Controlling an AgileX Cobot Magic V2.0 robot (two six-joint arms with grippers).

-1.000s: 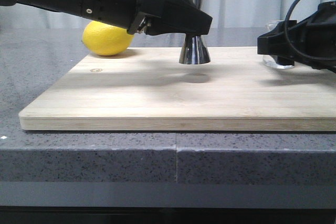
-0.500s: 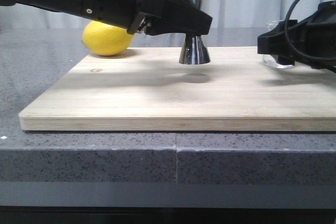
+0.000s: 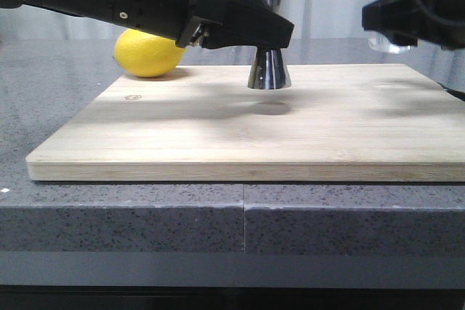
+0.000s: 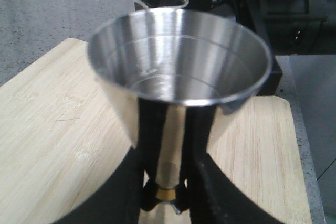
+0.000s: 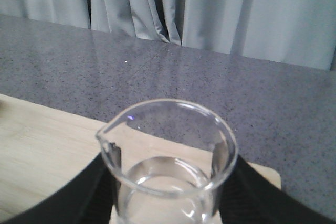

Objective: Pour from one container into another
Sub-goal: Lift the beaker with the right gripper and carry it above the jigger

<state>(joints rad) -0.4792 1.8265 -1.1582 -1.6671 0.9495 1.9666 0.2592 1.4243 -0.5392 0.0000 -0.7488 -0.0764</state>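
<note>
A speckled grey counter [image 3: 87, 215] carried a pale wooden cutting board [image 3: 247, 136], the landmark for everything here. At the board's far middle hung the steel double jigger [image 3: 268, 70], upright, its lower cone held above the wood. The left pincer [image 3: 280, 34] reached in from the board's left side and was clamped on the jigger's narrow waist; the left wrist view showed black fingers [image 4: 199, 182] pressed on both sides of the stem just above the gold band, with the wide upper cup [image 4: 178, 61] open toward the camera. Above the board's far right corner, clear of the wood, the right pincer [image 3: 392, 16] held the glass beaker [image 3: 389, 40] in the air. The right wrist view showed the beaker [image 5: 168, 156] upright between the dark fingers [image 5: 89, 192], which gripped its sides, its pour lip toward the board's left, and clear liquid lying low inside. A yellow lemon [image 3: 149, 54] sat at the board's far left corner, partly behind the left arm.
</note>
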